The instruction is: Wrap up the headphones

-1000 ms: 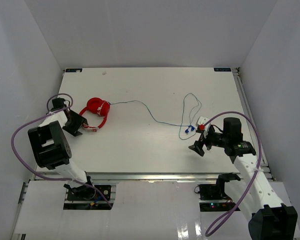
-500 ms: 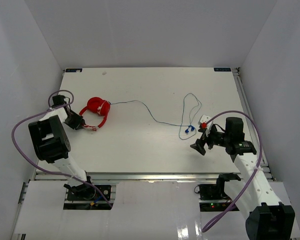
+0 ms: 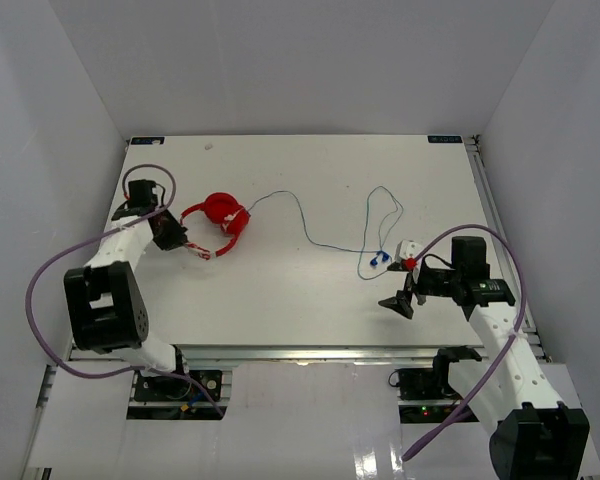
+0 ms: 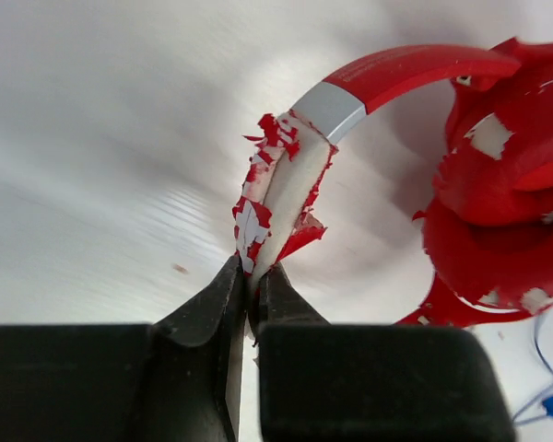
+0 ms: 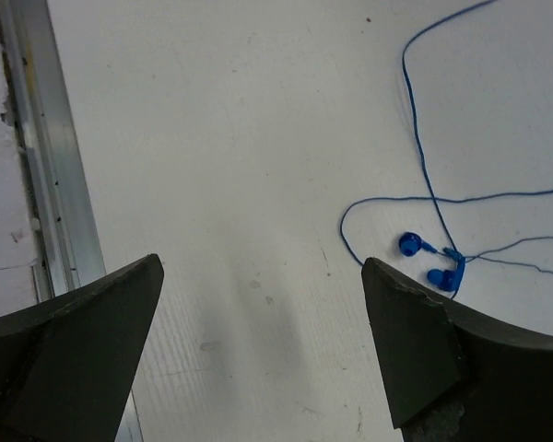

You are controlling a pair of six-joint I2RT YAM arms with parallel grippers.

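Our left gripper (image 4: 249,276) is clamped shut on the headband (image 4: 290,184) of the headphones (image 3: 223,213). Its two fingertips pinch the flaking red-and-white padded stretch edge-on, so the band rises straight out from between the jaws. Beyond the tips the band curves off to this gripper's right, and the two red cups (image 4: 498,184) sit folded together at the far end of that curve; we cannot tell whether they rest on the table (image 3: 310,170) or hang just clear of it. From the cups the thin blue cable (image 3: 305,225) leaves on the side away from this gripper and wanders across the table toward our other arm. Its long run therefore lies roughly along the line between the two grippers, with a loose loop near the far end. Our right gripper (image 5: 261,267) hangs with its jaws spread wide and nothing between them. The blue tips (image 5: 429,262) lie on the table just ahead of it, off toward its right finger, near but not touching. We judge that the next move turns on this: the left gripper anchors the headphones, and the free end is well apart from it but close to the right one. The right gripper would need to shift toward its right finger and come down with its jaws set across the cable.
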